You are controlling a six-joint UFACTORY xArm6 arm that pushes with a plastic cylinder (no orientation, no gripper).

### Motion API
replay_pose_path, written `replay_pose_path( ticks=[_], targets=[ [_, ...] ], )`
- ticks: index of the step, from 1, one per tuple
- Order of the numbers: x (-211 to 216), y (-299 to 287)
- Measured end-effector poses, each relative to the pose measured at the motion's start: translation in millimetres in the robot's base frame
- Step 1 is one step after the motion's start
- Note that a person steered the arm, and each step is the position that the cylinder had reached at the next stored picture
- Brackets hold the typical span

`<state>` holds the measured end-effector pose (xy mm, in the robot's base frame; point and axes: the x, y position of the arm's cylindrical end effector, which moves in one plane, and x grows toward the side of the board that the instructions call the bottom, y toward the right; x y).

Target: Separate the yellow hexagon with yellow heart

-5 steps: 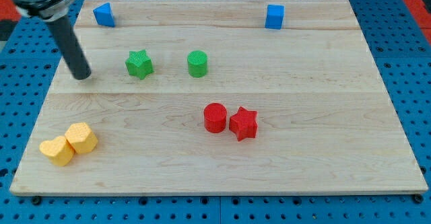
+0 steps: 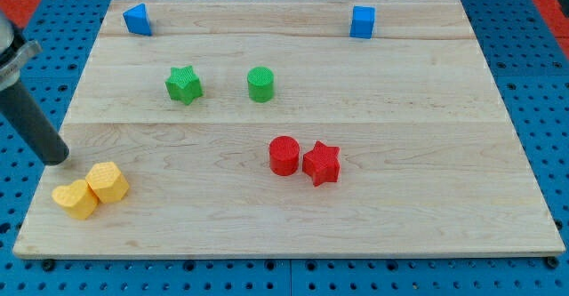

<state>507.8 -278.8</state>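
Observation:
The yellow hexagon (image 2: 108,181) and the yellow heart (image 2: 75,198) sit touching each other near the board's lower left corner, the heart to the lower left of the hexagon. My tip (image 2: 56,157) rests at the board's left edge, just above and left of the two yellow blocks, a short gap away from them.
A green star (image 2: 183,84) and a green cylinder (image 2: 260,84) stand in the upper middle. A red cylinder (image 2: 284,155) and a red star (image 2: 321,163) touch at the centre. Two blue blocks (image 2: 136,18) (image 2: 362,21) sit along the top edge.
My tip has moved down and to the left, from beside the green star to the board's left edge above the yellow blocks. No block has moved.

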Motion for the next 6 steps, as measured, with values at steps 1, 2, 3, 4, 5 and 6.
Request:
replay_pose_path(
  ticks=[1, 2, 3, 4, 5, 6],
  targets=[
    [12.8, 21.9],
    [15.4, 36.5],
    [24.0, 50.5],
    [33.8, 52.1],
    [47.1, 46.7],
    [56.2, 65.1]
  ],
)
